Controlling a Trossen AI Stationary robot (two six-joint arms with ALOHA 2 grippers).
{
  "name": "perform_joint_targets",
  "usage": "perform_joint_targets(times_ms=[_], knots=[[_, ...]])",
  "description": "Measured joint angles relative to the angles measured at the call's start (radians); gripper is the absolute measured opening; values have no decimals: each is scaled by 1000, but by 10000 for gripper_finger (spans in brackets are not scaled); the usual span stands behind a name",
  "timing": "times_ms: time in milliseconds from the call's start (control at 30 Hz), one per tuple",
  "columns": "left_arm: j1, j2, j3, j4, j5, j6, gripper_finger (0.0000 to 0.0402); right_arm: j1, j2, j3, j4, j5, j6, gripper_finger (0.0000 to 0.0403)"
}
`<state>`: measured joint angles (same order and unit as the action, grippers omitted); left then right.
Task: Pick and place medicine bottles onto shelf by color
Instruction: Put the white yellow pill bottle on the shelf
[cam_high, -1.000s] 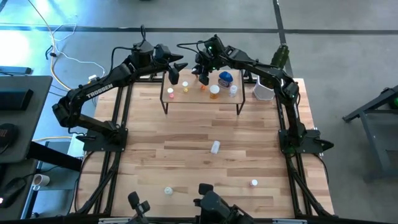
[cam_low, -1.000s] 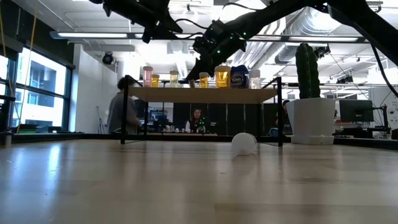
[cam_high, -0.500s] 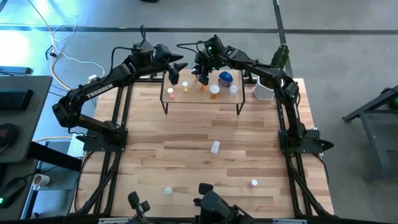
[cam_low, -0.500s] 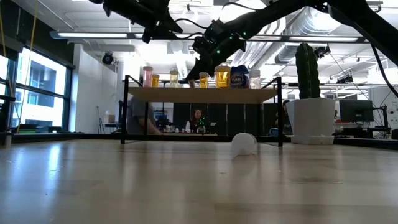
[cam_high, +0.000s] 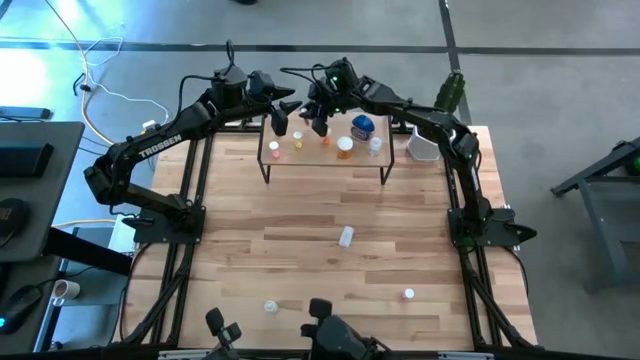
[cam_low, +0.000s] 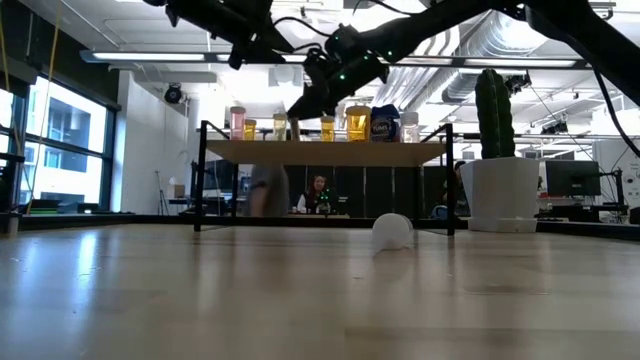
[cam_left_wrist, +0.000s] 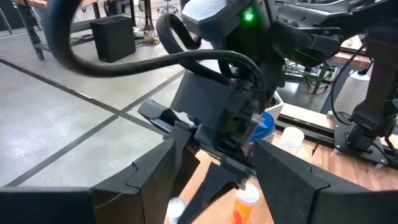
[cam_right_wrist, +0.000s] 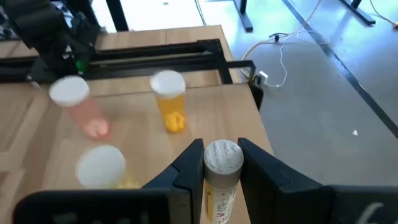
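Right pincer (cam_right_wrist: 216, 163) is being kept tight on a small bottle (cam_right_wrist: 221, 168) over the shelf (cam_high: 325, 158), which should be lowered slowly, upright, beside bottles of its color.

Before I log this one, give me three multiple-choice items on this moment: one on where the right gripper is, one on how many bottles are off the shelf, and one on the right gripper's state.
1. Where is the right gripper?
A. Above the shelf
B. At the table's near edge
C. Over the cactus pot

2. How many bottles sit on the tabletop, off the shelf?
A. One
B. Three
C. Six

3. What is the right gripper's state?
A. Open, empty
B. Shut on a bottle
C. Pressed flat on the tabletop

Key: 1 A, since the high view shows it over the shelf's far left part, near the open left gripper. 2 B: a white bottle, a pale-capped bottle and a pink-capped bottle. 3 B, since the right wrist view shows a capped bottle between its fingers.
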<state>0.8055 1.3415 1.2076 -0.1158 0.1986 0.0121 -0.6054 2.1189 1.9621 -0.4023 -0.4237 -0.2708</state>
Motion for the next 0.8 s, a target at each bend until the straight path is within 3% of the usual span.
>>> perform_joint_targets(times_ms=[800], knots=[[0, 0, 0, -1, 0, 11, 204, 11, 25, 2, 36, 62, -3, 72]])
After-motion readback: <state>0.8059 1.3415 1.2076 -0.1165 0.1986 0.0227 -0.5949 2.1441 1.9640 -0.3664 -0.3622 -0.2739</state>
